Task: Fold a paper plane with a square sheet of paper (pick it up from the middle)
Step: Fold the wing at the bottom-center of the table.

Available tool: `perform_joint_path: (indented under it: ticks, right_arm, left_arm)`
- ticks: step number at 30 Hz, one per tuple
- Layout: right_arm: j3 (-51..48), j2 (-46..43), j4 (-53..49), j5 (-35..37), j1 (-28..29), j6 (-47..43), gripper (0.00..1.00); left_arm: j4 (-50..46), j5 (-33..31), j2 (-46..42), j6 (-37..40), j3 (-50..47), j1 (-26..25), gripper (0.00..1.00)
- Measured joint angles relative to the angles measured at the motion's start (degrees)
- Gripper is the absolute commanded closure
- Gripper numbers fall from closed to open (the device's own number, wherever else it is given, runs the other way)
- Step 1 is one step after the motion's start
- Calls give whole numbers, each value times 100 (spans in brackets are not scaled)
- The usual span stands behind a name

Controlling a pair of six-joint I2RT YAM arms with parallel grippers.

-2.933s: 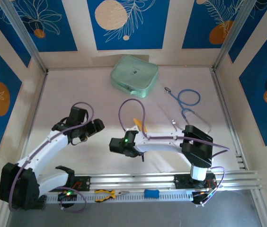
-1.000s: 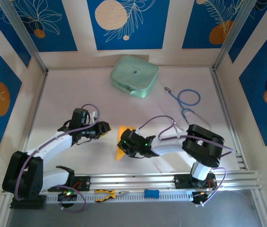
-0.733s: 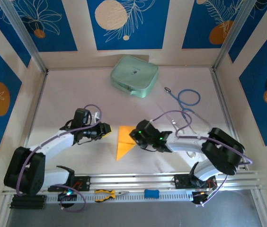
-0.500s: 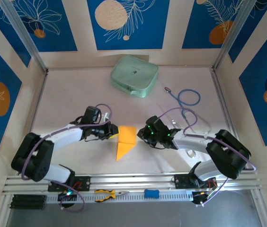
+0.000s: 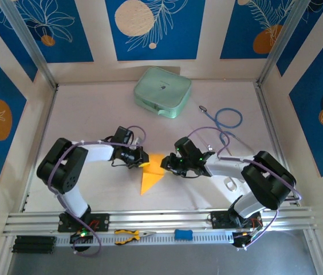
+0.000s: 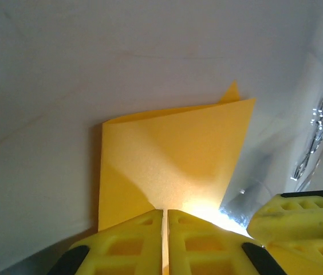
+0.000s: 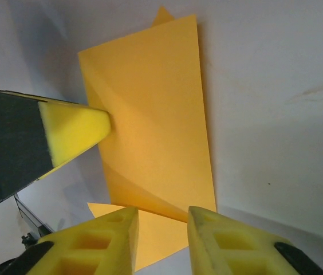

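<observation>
The orange-yellow square sheet of paper [image 5: 152, 175] lies folded on the table, one point toward the near edge. In the left wrist view an upper flap [image 6: 173, 149] rises off the table. My left gripper [image 5: 143, 162] is at the sheet's left edge, its jaws closed with the paper's edge pinched at the tips [image 6: 164, 211]. My right gripper [image 5: 165, 165] is at the sheet's right side. It stands open [image 7: 161, 226], straddling the near corner of the lifted flap [image 7: 150, 126] without pinching it. The left gripper's yellow finger [image 7: 75, 134] touches the far side of the paper.
A pale green case [image 5: 162, 91] sits at the back centre. A blue stethoscope [image 5: 225, 123] lies at the back right. Orange-handled pliers [image 5: 128, 235] and a blue object [image 5: 183, 234] rest on the rail at the near edge.
The left arm has swung right to the paper's edge and its jaws have shut there. The right gripper has shifted to the paper's right side and opened wider.
</observation>
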Motion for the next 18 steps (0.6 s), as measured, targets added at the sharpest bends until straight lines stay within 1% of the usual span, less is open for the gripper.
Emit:
perform_joint_path:
  ticks: [3, 5, 10, 18]
  right_arm:
    - [0, 39, -70, -24, 0, -15, 64]
    - [-2, 39, -83, -42, 0, -7, 61]
    - [-79, 39, 44, -166, 0, -4, 60]
    - [-146, 282, 315, -391, 2, 111, 60]
  left_arm:
    - [201, 24, 55, 61, -140, 4, 91]
    - [378, 70, 52, 96, -240, 17, 91]
    - [859, 264, 42, 96, -485, 105, 91]
    - [1005, 350, 42, 81, -551, 144, 91]
